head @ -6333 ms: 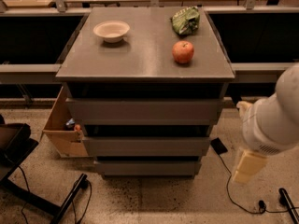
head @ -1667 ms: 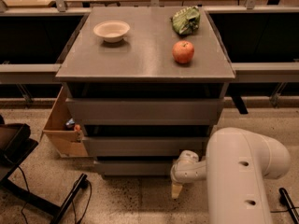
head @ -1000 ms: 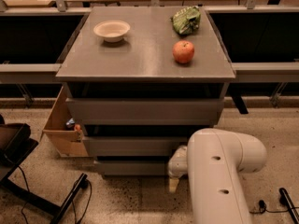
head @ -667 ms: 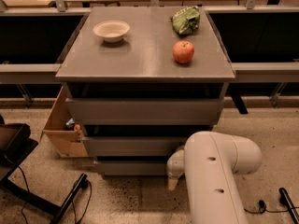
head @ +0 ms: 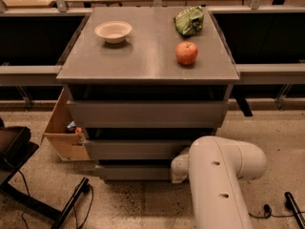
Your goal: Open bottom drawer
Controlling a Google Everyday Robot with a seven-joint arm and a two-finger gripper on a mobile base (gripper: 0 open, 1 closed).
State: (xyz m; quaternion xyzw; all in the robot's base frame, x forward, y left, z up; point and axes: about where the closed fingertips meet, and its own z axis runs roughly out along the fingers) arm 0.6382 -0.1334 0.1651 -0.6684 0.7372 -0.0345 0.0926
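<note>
**Robot arm drew in against the lowest drawer, which was not yet open**

A grey three-drawer cabinet [head: 147, 61] stood in the middle of the room. On its top sat a pale bowl [head: 113, 31], a red apple [head: 187, 53] and a crumpled green bag [head: 189, 21]. An open cardboard box [head: 64, 136] stood on the floor against its left side.

The robot's thick white arm [head: 221, 185] filled the lower right of the scene, reaching in low from the front. A few seconds earlier it had hung off to the right of the cabinet, well apart from the drawers. It then swung down in front, and over the last second or so stayed almost still while its gripper was closing. Its gripper [head: 177, 171] now sat at the right end of the bottom drawer [head: 133, 172], touching it or just beside it. The arm hid most of the gripper, so I could not tell whether it had hold of anything.

The bottom drawer was the narrow strip just above the floor. It lay where it had been all along, its front no further out than before. To my eye the approach was done and the pull had not begun. The front had no handle, so getting a grip looked like the hard part.
</note>
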